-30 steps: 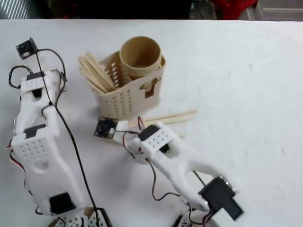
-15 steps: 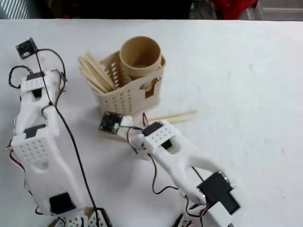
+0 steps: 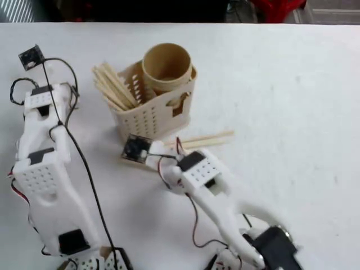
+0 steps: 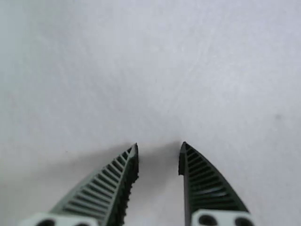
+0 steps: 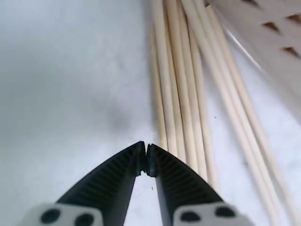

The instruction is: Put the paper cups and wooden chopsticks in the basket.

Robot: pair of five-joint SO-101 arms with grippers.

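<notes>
White worktop (image 3: 292,90), stretching wide past the cream basket (image 3: 152,118) toward the far edge. Holds an upright paper cup (image 3: 167,67) and a slanting chopstick bundle (image 3: 115,87) (both inside the basket). Loose chopsticks (image 5: 181,94) flat along the basket's foot, side by side. Right gripper (image 5: 145,159) pressed together on nothing, just beside them. Left gripper (image 4: 158,155) spread above the worktop, well apart.

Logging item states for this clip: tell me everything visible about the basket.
The basket is cream, plastic-looking, with rows of small holes in its walls and a cut-out handle. It stands upright on the white table. Inside are a brown paper cup and a bundle of wooden chopsticks leaning out over its rim. Some loose chopsticks lie on the table at its base; contact cannot be told.
</notes>
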